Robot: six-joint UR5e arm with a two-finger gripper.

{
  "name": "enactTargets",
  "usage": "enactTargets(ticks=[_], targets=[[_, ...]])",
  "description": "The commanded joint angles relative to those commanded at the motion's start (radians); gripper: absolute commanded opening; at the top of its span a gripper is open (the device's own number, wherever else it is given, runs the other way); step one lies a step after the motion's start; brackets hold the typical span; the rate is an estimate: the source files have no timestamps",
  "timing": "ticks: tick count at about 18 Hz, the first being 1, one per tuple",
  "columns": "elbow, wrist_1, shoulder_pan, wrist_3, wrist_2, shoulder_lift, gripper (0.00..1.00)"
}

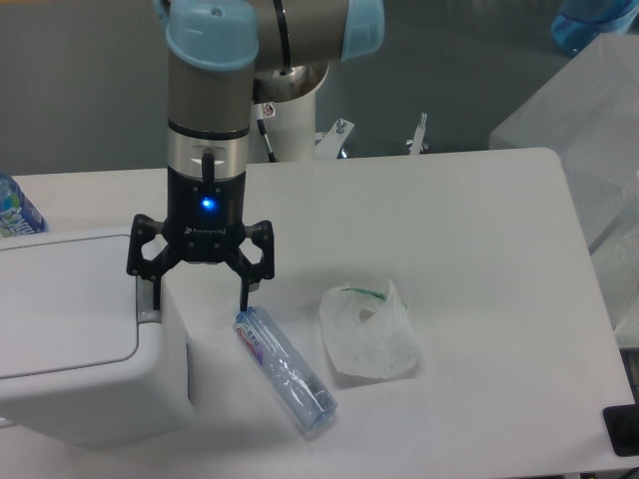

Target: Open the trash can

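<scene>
The trash can (90, 394) is a large boxy white bin at the front left of the table, with a flat lid panel (60, 309) on top and a small grey tab (149, 311) at the lid's right edge. My gripper (197, 295) points down at a slant over the can's right side and is open. Its left finger (153, 289) stands at the grey tab; I cannot tell whether it touches it. Its right finger (245, 291) hangs past the can's right wall, above the table. Nothing is between the fingers.
A blue and clear packaged tube (286, 373) lies on the table just right of the can, its upper end under the right finger. A small translucent white plastic bag (367, 332) lies right of it. A water bottle (12, 210) stands at the left edge. Clear plastic boxes (589, 120) stand at the right.
</scene>
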Motion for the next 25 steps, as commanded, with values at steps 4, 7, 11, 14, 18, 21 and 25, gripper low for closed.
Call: enactTargets(ticks=[4,7,11,14,18,21,25], targets=[[0.0,0.0,0.0,0.0,0.002,-0.002,1.0],[-0.002,0.0,0.0,0.0,0.002,-0.003,1.0],[-0.009,0.0,0.0,0.002,0.002,-0.008,1.0],[-0.009,0.0,0.0,0.002,0.002,-0.008,1.0],[0.0,0.0,0.0,0.003,0.002,-0.008,1.0],[0.058,0.0,0.002,0.011,0.002,-0.005,1.0],[0.158,-0.003,0.043,0.021,0.006,-0.009,1.0]])
